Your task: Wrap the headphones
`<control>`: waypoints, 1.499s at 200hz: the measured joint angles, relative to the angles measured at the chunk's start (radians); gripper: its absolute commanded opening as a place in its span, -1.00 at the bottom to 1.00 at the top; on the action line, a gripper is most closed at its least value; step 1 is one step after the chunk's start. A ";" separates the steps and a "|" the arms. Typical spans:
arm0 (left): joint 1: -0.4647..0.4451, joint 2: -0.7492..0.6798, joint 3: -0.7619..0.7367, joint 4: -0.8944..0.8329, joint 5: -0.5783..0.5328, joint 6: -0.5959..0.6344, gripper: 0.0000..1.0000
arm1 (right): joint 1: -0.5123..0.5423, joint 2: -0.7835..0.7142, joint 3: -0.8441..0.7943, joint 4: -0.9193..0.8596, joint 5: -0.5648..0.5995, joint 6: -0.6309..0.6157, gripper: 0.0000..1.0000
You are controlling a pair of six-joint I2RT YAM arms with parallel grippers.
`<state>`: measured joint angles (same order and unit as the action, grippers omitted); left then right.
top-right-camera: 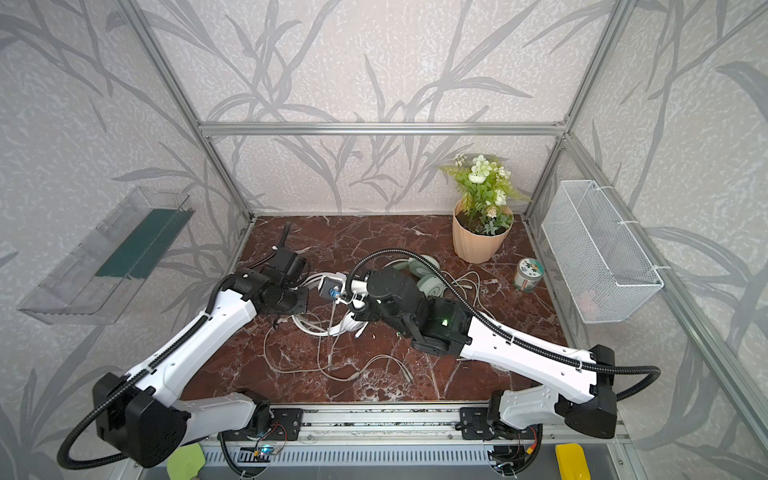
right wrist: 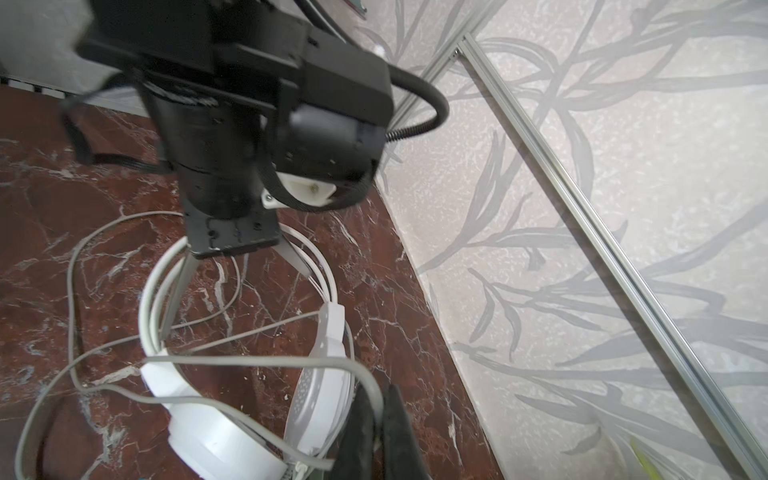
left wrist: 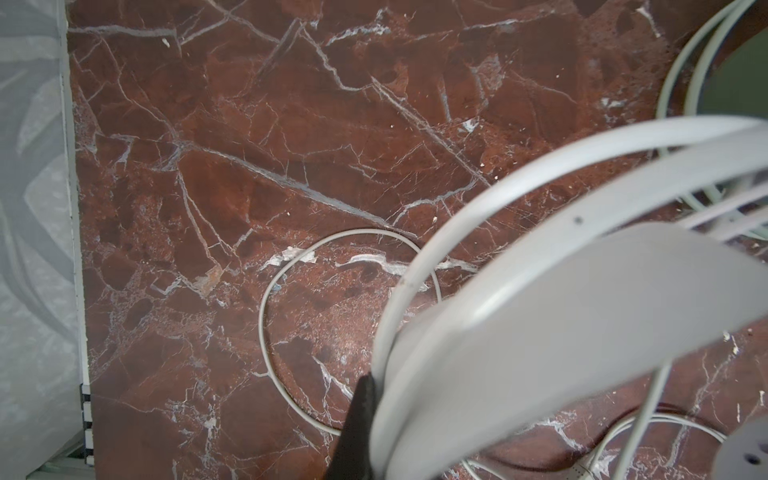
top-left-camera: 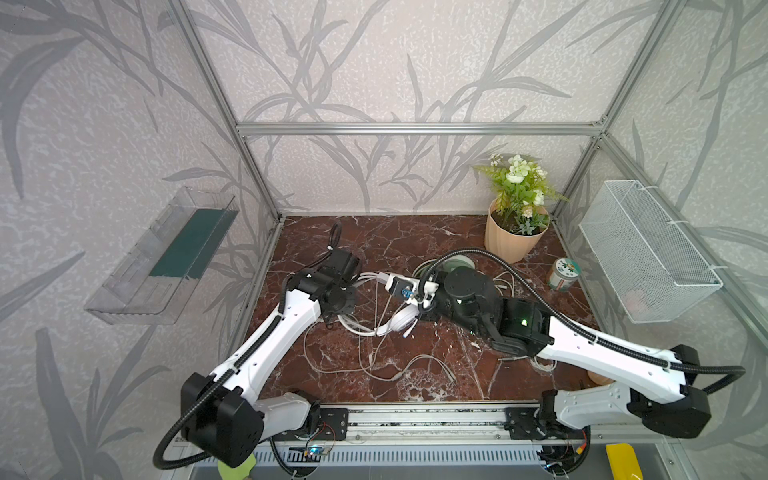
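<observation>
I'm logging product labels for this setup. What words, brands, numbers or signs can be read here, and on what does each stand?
No text can be read in any view.
Small jar beside the flower pot: printed green-and-white label, too small and blurred to read in both top views.
White headphones and wire basket: no lettering visible.

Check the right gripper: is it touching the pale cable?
Touching. The right wrist view shows the cable pinched between the shut jaws of the right gripper.
</observation>
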<state>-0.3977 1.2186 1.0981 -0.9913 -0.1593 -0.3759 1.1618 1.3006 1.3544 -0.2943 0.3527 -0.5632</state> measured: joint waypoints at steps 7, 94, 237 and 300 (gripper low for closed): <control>-0.005 -0.020 -0.006 0.005 -0.010 0.001 -1.00 | -0.006 0.003 0.011 -0.005 -0.003 -0.003 -1.00; -0.055 -0.077 -0.008 -0.032 -0.170 0.001 -1.00 | -0.037 0.135 0.140 -0.033 -0.036 -0.035 -1.00; -0.145 -0.109 0.044 -0.031 -0.123 0.000 -1.00 | -0.252 0.404 0.322 -0.048 -0.129 0.057 -0.77; -0.158 -0.120 0.048 -0.106 -0.096 0.025 -1.00 | -0.280 0.400 0.322 -0.022 -0.159 0.151 -0.40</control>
<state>-0.5560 1.0988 1.1458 -1.0969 -0.2550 -0.3508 0.8822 1.7004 1.6764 -0.3161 0.1936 -0.4122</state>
